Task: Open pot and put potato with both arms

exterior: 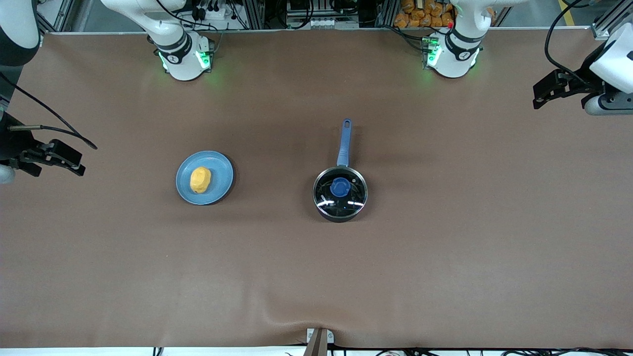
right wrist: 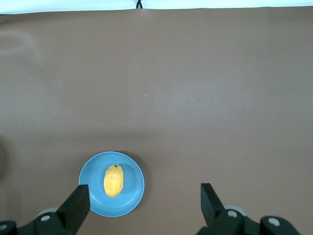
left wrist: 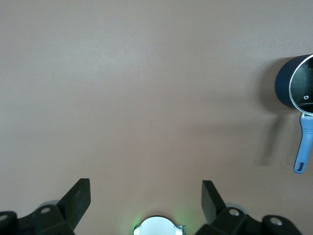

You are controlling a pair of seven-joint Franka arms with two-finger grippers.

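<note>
The black pot [exterior: 340, 194] with its long blue handle [exterior: 344, 143] stands mid-table, its glass lid with a blue knob [exterior: 340, 187] on it. The yellow potato [exterior: 200, 179] lies on a light-blue plate [exterior: 223, 172] toward the right arm's end. My left gripper [exterior: 538, 97] hangs open and empty over the left arm's end of the table; its wrist view [left wrist: 145, 196] shows the pot [left wrist: 282, 83] at the frame's edge. My right gripper [exterior: 79, 165] hangs open and empty over the right arm's end; its wrist view [right wrist: 144, 200] shows the potato [right wrist: 113, 180] on the plate [right wrist: 133, 190].
The brown table cover [exterior: 316, 277] has a small wrinkle at its edge nearest the front camera. The two arm bases [exterior: 185, 57] [exterior: 452, 54] stand along the table's edge farthest from that camera, with cables and racks past them.
</note>
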